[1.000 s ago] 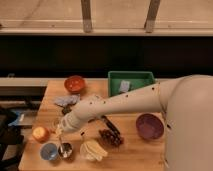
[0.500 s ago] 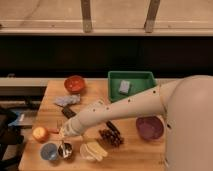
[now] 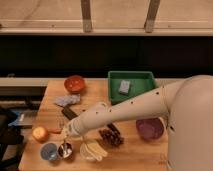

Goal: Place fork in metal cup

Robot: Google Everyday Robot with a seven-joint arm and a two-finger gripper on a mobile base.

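— Where is the fork (image 3: 64, 146) now?

— I see its thin metal body standing in the metal cup (image 3: 65, 150), at the front left of the table (image 3: 55, 105). My gripper (image 3: 68, 133) is just above the cup, and its fingers are closed together. I cannot tell if they hold the fork.

— And around it?

— The light blue cup (image 3: 49, 151) is just beside on the left, the cup with bananas (image 3: 91, 150) on the right.

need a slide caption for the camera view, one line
Shut gripper at the front-left of the wooden table, just above the metal cup, which sits between a blue cup and bananas.
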